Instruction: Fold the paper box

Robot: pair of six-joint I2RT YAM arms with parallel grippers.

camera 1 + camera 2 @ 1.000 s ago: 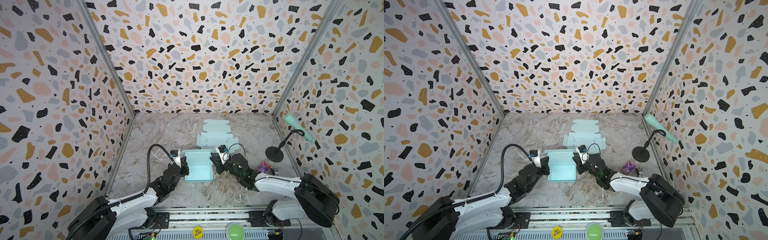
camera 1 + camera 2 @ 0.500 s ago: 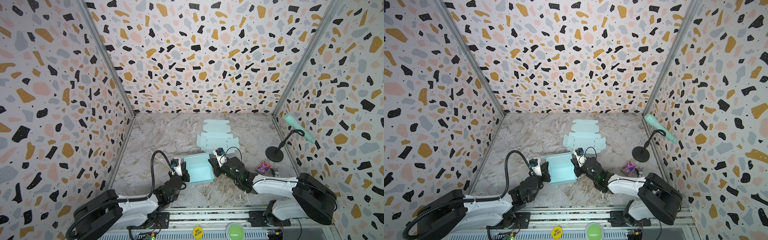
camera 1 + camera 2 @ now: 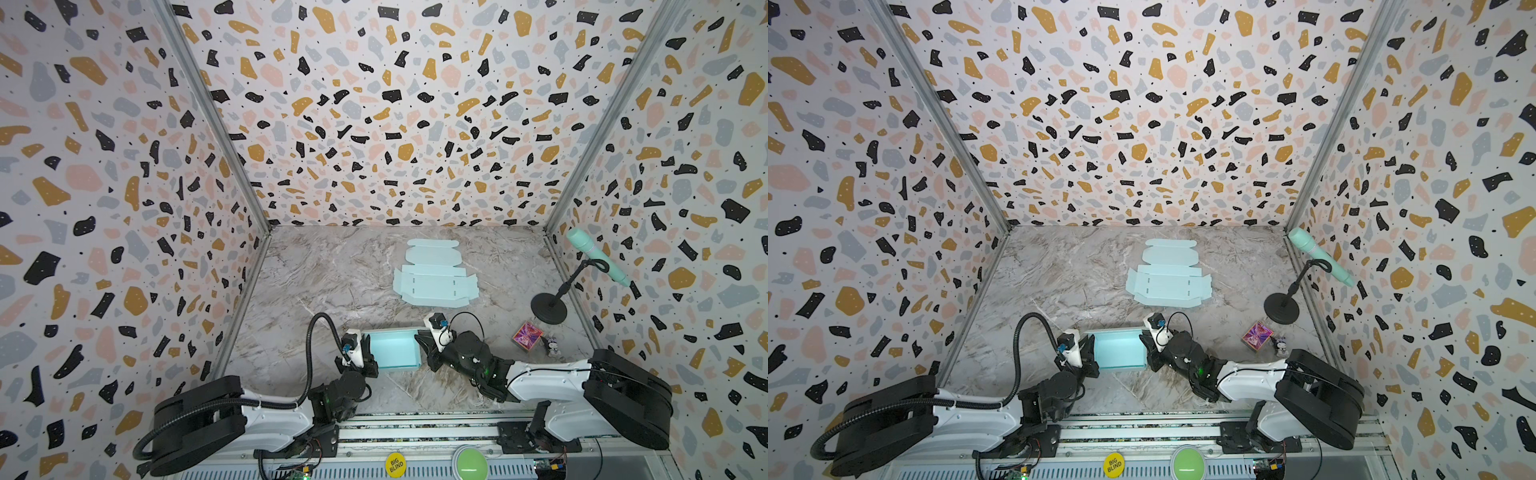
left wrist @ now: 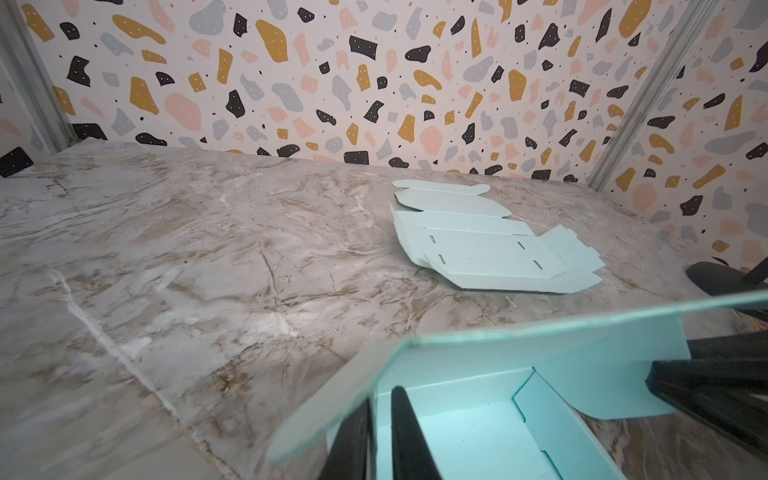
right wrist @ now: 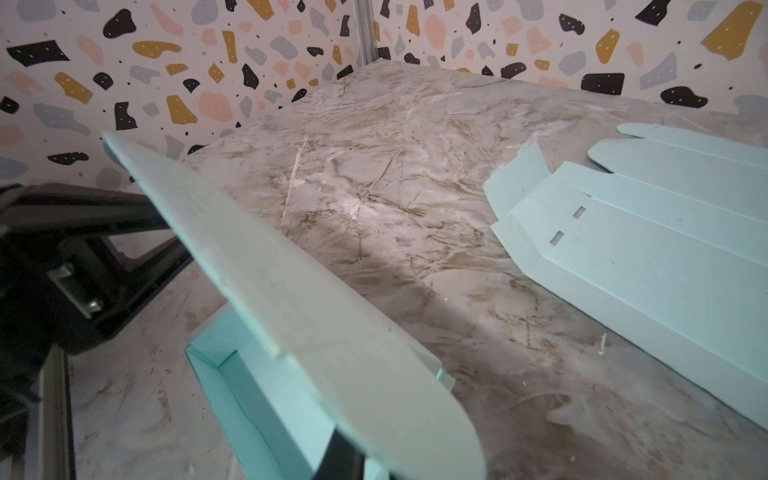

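The light blue paper box (image 3: 392, 351) (image 3: 1119, 351) sits near the table's front edge as an open tray with its lid flap (image 4: 540, 332) (image 5: 291, 299) standing up at the back. My left gripper (image 3: 368, 353) (image 3: 1090, 353) (image 4: 380, 395) has its two fingers close together astride the box's left wall, one outside and one inside. My right gripper (image 3: 422, 345) (image 3: 1144, 345) (image 5: 345, 457) pinches the right wall. The lid flap hides most of its fingers in the right wrist view.
A flat unfolded light blue box blank (image 3: 434, 278) (image 3: 1167, 280) (image 4: 490, 245) (image 5: 644, 232) lies behind the box. At the right stand a microphone stand (image 3: 548, 307), a pink cube (image 3: 527, 336) and a small figure (image 3: 552, 349). Patterned walls close three sides.
Both grippers have brought the box a little nearer the front edge. It tilted half a second ago and now sits level. The left arm has drawn back towards its base.
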